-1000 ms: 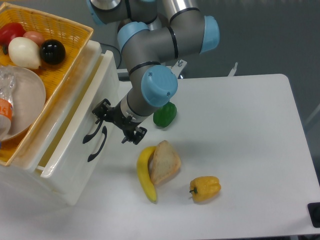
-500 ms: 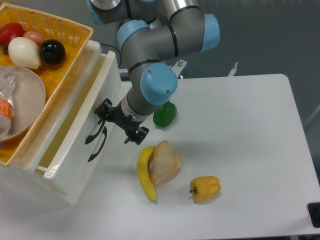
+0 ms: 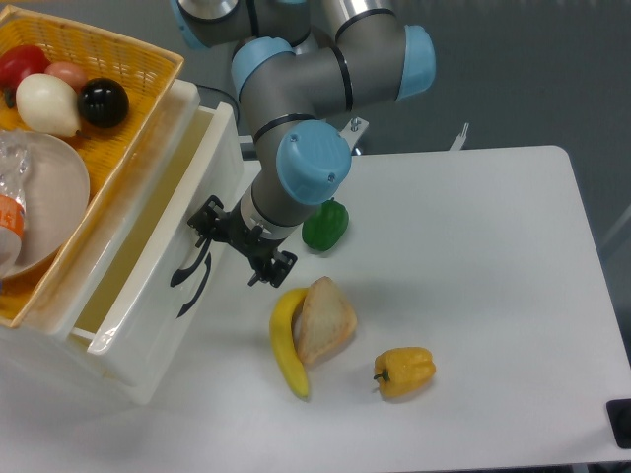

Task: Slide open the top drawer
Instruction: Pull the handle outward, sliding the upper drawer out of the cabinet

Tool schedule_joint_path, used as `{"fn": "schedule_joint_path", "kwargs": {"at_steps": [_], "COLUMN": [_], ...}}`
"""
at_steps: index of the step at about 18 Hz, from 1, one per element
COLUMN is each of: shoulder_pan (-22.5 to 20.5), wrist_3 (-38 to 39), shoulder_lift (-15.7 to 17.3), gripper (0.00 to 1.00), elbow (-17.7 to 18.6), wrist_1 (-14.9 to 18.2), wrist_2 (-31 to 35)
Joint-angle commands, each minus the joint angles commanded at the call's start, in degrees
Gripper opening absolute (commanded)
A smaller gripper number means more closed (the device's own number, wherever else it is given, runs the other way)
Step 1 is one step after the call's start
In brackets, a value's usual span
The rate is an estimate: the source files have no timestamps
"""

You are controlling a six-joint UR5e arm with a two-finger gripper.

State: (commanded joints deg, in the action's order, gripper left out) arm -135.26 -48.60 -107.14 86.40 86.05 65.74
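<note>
The top drawer (image 3: pixel 148 251) of the small white cabinet (image 3: pixel 133 379) stands partly slid out, and its pale inside shows along the left. Its curved black handle (image 3: pixel 186 267) lies just above the lower drawer's handle (image 3: pixel 194 296). My gripper (image 3: pixel 240 239) is right at the drawer front with its black fingers spread wide, so it is open. The upper finger (image 3: pixel 206 215) sits against the top end of the top drawer's handle. Whether it hooks behind the bar is hidden.
A yellow basket (image 3: pixel 123 54) holding fruit and a plate (image 3: pixel 49 187) rests on the cabinet. A green pepper (image 3: pixel 325 225) lies behind my wrist. A banana (image 3: pixel 286 350), bread (image 3: pixel 323 320) and a yellow pepper (image 3: pixel 404 371) lie on the white table, close to the drawer front.
The top drawer has slid a little further out to the right, and my gripper has moved the same way with it.
</note>
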Motion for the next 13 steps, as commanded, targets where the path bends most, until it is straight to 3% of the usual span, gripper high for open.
{"fn": "schedule_joint_path", "kwargs": {"at_steps": [13], "shoulder_pan": [0.09], "wrist_3": [-0.09], "shoulder_lift": [0.09], "gripper": [1.00], "elbow": [-0.09], "wrist_1": [0.00], "wrist_2": [2.55]}}
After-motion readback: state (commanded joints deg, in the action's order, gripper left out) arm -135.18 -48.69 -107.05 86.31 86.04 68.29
